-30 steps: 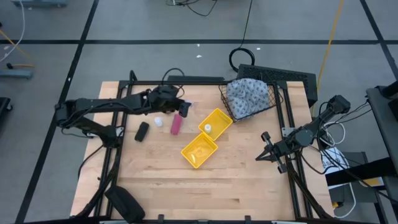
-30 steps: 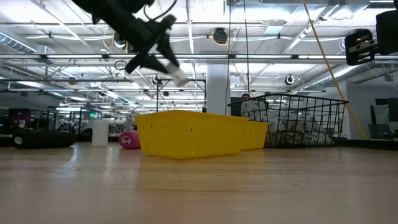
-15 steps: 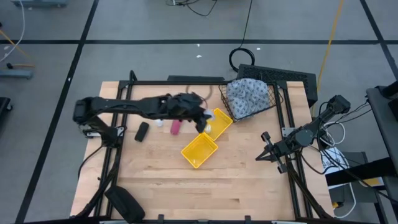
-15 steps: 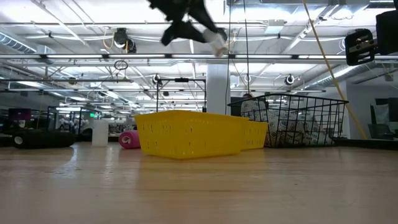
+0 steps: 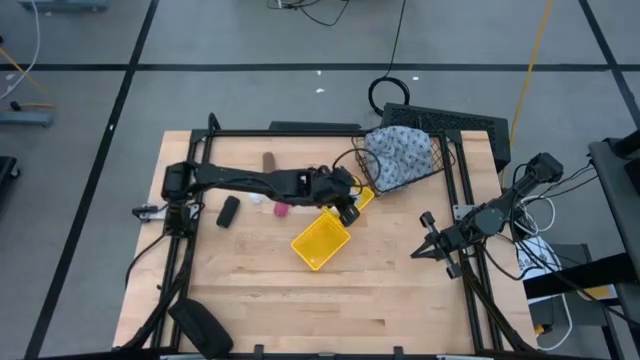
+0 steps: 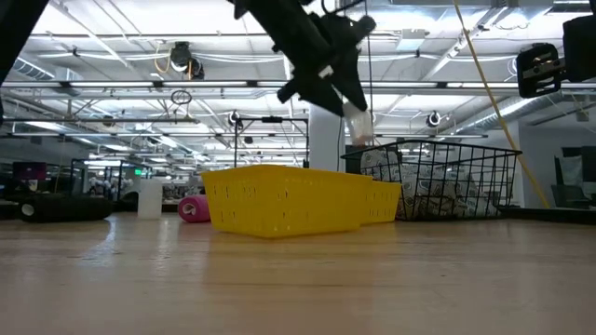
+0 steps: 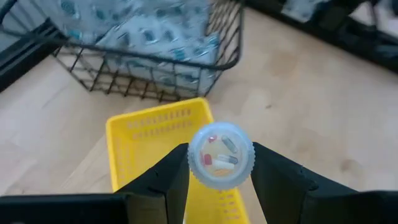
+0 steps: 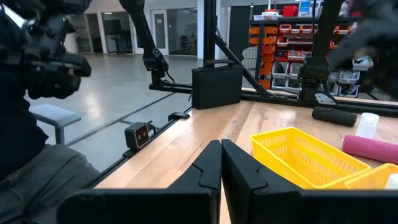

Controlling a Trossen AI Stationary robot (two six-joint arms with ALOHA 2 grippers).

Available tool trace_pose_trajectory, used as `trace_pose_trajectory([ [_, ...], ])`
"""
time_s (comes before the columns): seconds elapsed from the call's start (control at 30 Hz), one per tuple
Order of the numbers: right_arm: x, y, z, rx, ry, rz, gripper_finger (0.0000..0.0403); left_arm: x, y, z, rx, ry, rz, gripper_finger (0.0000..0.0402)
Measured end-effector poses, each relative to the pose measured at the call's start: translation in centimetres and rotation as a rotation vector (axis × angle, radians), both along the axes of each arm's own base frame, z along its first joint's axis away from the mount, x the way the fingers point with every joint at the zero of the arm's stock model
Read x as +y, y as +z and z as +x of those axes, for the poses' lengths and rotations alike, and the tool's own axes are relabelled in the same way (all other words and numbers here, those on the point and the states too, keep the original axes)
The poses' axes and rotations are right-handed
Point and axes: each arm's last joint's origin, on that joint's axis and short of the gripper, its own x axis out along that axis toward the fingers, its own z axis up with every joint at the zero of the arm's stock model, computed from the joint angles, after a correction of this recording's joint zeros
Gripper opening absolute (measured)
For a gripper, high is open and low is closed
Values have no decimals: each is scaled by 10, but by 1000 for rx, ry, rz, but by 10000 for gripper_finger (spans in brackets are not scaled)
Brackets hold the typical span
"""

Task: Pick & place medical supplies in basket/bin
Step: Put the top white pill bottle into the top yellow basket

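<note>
Quickly, left to right across the table [image 5: 250, 290]. Black oblong thing [image 5: 228, 211] lies at the left edge, near the left arm's base. Just right of it a small white bottle [image 5: 258, 199] and a pink cylinder [image 5: 281, 209] lie on the wood, close together; low view shows the pink cylinder [image 6: 194, 208] on its side, behind the left end of the near yellow bin. A brown cylinder [image 5: 268, 160] sits farther back, apart from both.

The left arm reaches right across the table. The left gripper [image 5: 346, 208] hangs above the yellow bin [image 5: 320, 243] nearer the basket, off the table. Its fingers [image 7: 163, 182] are pinched on a small bottle [image 7: 221, 155], one on each side. Bottle looks white, round cap or base facing the wrist camera, clear enough to show a few small capsules inside, red and pale. No readable label or writing on it. In the low view the bottle [image 6: 358, 122] hangs tilted, well above the bins' rims.

The two yellow bins are shallow plastic with slotted walls, set diagonally. The near one looks bare; the other is mostly hidden by the gripper.

The black wire basket [image 5: 432, 168] touches or nearly touches the far bin's corner and holds a grey-blue patterned cloth bundle [image 5: 400, 155]. Pattern unreadable.

The right gripper [image 5: 431, 240] waits at the table's right edge, fingers pressed together, holding nothing.
</note>
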Motion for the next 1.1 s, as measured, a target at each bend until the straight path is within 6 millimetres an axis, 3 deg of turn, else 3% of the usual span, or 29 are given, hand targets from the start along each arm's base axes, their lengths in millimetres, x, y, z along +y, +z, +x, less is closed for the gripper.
trace_pose_trajectory([
  [0.43, 0, 0, 0, -1, 0, 0, 0, 6, -58, 18, 92, 111, -34, 163],
  [0.73, 0, 0, 0, 0, 0, 0, 0, 17, -57, 17, 100, 182, 53, 163],
  [1.1, 0, 0, 0, 0, 0, 0, 0, 35, -74, 17, 135, 203, -43, 163],
])
